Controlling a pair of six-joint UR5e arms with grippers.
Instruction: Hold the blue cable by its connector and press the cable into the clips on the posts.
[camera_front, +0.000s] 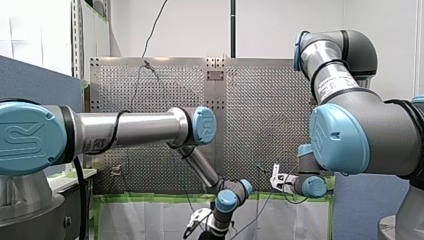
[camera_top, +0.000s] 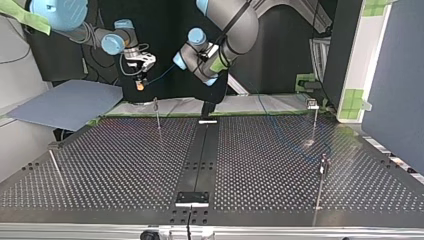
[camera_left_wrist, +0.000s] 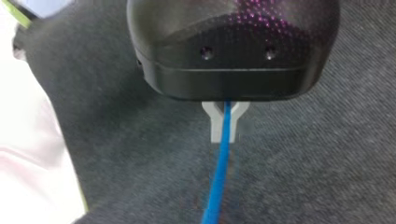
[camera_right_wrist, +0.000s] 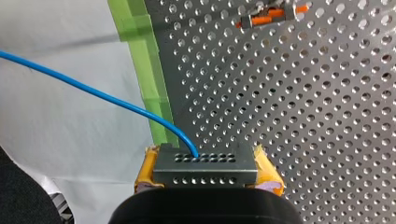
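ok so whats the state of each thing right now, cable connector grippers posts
blue cable: in the air, curving away from the connector
connector: clamped between the yellow pads
right gripper: shut on the connector
left gripper: shut on the blue cable
posts: upright

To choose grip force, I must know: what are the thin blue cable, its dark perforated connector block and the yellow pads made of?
Thin blue cable: probably plastic-jacketed; smooth, bends softly.
Dark perforated connector block: metal or hard plastic, matte grey, crisp edges.
Yellow pads of my right pincer: seemingly rubber or foam; ragged edges.
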